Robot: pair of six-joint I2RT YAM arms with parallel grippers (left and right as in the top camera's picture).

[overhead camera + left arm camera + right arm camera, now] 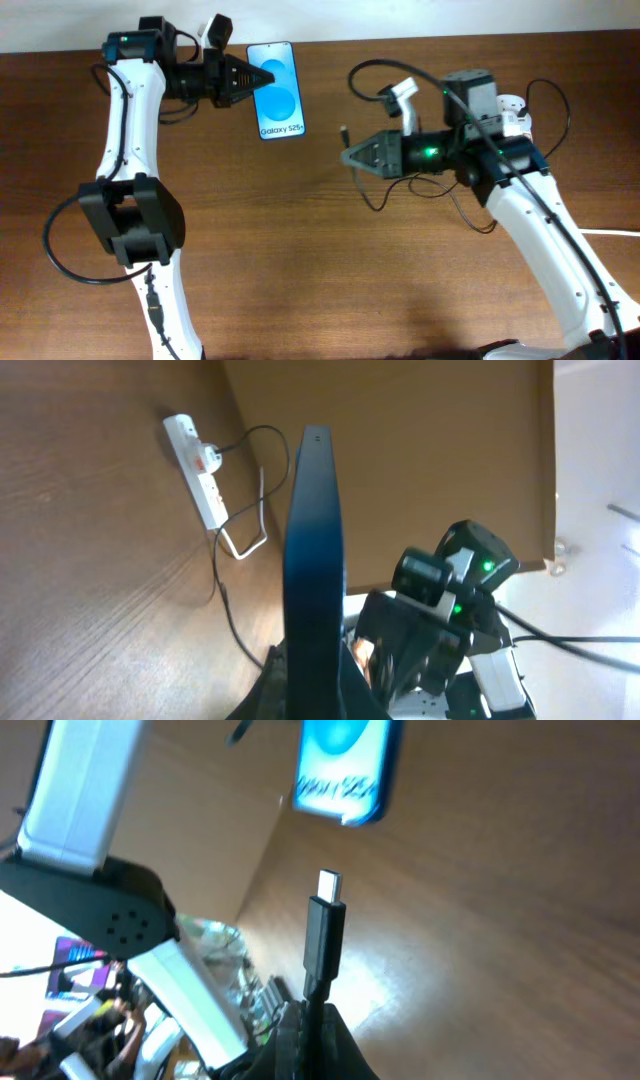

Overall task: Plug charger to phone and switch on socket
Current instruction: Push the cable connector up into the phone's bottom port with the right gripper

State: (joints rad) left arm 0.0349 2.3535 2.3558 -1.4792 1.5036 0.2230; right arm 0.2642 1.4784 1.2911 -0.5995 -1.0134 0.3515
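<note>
One phone (282,100) clamped in L pincer (258,80).

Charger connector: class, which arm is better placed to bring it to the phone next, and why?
Right. The right fingers grip the charger, its connector tip free and pointing toward the phone. The left fingers hold the phone by its edge, so they likely just present it.

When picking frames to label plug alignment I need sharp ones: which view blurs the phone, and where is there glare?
Right wrist: the phone is blurred, its text unreadable, while the charger tip is sharp. Left wrist: the picture's right edge is blown out white. Overhead: evenly lit, phone text legible.
</note>
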